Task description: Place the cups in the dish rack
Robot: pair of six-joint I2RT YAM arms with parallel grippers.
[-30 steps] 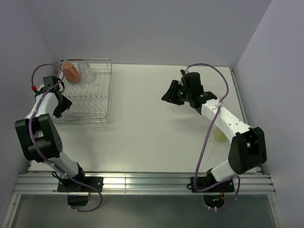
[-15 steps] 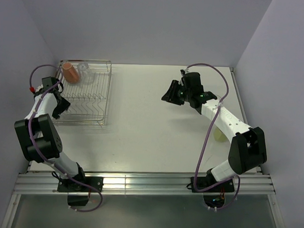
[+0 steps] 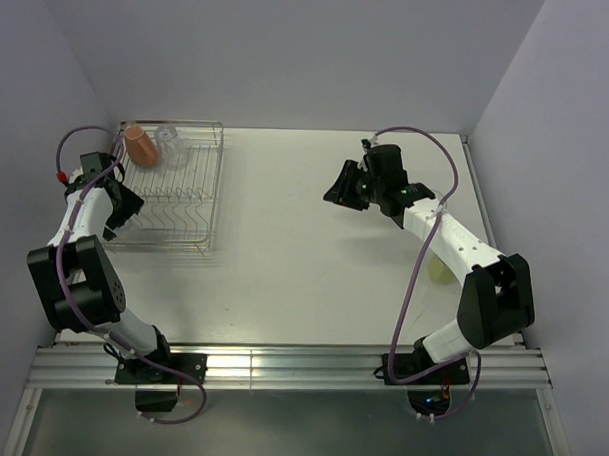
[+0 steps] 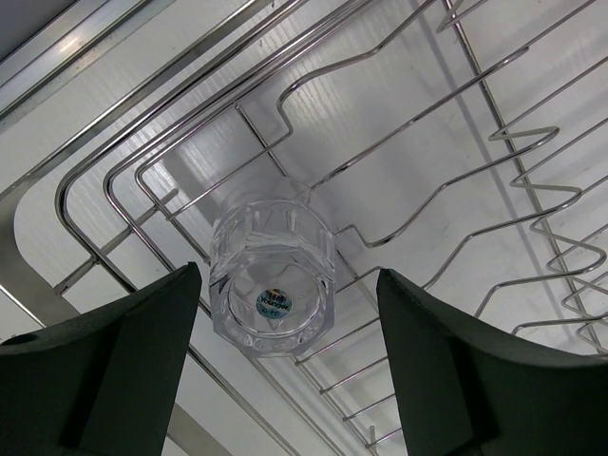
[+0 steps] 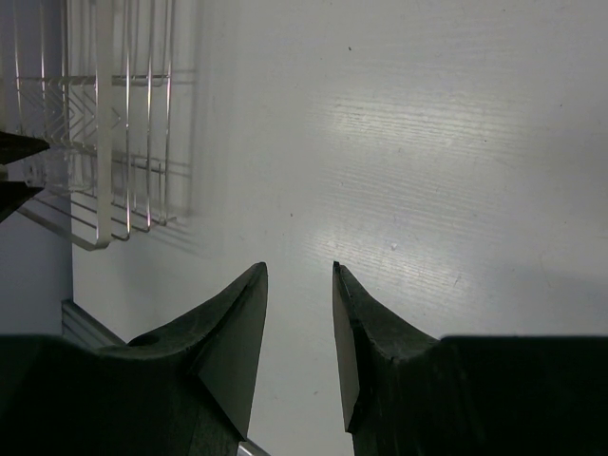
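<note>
Clear faceted glass tumbler (image 4: 273, 290) rests upturned, likely to drain, in the silver wire dish rack (image 3: 185, 199) at upper left overhead. Our left gripper (image 3: 123, 208) straddles it, jaws wide, off the glass; our right gripper (image 5: 299, 271) hovers narrow and empty.

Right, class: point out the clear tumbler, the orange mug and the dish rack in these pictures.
clear tumbler (image 4: 273, 296): left wrist view, on the round end facing the camera.
orange mug (image 3: 140, 145): top external view, on its outer wall.
dish rack (image 3: 217, 185): top external view, on its right side wires.
</note>
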